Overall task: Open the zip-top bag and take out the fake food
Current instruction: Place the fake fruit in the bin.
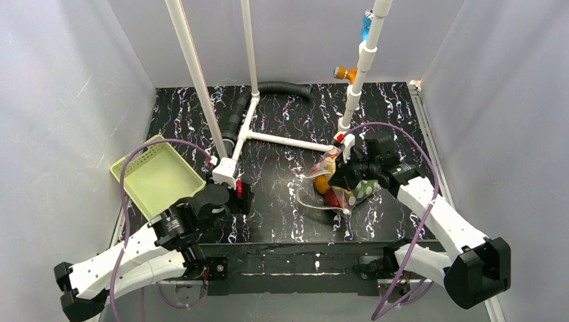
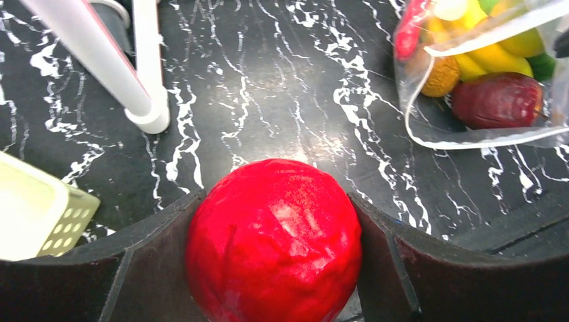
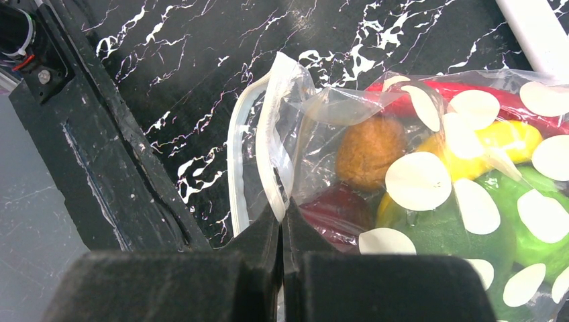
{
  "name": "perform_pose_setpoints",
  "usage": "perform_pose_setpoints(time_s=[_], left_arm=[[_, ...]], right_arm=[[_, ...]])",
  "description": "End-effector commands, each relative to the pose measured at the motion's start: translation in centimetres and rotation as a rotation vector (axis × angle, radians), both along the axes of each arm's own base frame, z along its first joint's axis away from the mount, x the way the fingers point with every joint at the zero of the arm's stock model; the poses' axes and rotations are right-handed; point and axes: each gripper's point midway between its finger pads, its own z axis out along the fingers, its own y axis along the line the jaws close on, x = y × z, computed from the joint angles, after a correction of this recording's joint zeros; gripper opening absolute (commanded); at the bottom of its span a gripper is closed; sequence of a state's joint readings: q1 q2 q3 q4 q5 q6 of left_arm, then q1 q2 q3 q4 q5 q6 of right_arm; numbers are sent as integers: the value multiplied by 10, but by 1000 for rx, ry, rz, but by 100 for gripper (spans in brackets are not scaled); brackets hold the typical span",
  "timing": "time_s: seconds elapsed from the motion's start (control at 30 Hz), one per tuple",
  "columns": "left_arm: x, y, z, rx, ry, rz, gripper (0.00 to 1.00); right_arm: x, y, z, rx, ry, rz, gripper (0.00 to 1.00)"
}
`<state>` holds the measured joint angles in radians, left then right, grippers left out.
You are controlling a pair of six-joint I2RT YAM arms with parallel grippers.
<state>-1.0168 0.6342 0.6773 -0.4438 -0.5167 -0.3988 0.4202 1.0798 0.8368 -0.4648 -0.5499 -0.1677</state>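
Evidently the right claw [image 3: 282, 225] was clenched on the mouth edge of the zip-top bag [image 3: 409, 181], toward the right edge of the table [image 1: 282, 114], to hold it open, we judged. The left claw [image 2: 274, 208] gripped a red round fruit [image 2: 274, 258], and other fake food [image 3: 369, 151] lay inside.

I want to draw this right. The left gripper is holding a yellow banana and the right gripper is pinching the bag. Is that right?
Not quite. The left gripper holds a round red fruit, not a yellow banana; the left wrist view shows it. The banana is in the bag. The right gripper is pinching the bag, as you said.
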Motion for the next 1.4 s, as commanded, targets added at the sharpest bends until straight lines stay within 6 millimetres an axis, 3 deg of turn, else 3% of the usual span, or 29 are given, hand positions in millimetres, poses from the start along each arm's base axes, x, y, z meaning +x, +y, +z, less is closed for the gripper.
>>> perform_pose_setpoints(time_s=[0.0, 0.73, 1.07, 1.37], left_arm=[[7, 31, -4, 63, -28, 117, 0], [39, 96, -7, 78, 25, 458, 0], [46, 157, -2, 79, 30, 771, 0], [58, 197, -21, -48, 110, 1022, 0]], right_arm=[[2, 3, 9, 25, -19, 9, 1], [1, 3, 10, 27, -19, 11, 1], [1, 3, 11, 31, -20, 13, 1], [0, 3, 13, 35, -23, 13, 1]])
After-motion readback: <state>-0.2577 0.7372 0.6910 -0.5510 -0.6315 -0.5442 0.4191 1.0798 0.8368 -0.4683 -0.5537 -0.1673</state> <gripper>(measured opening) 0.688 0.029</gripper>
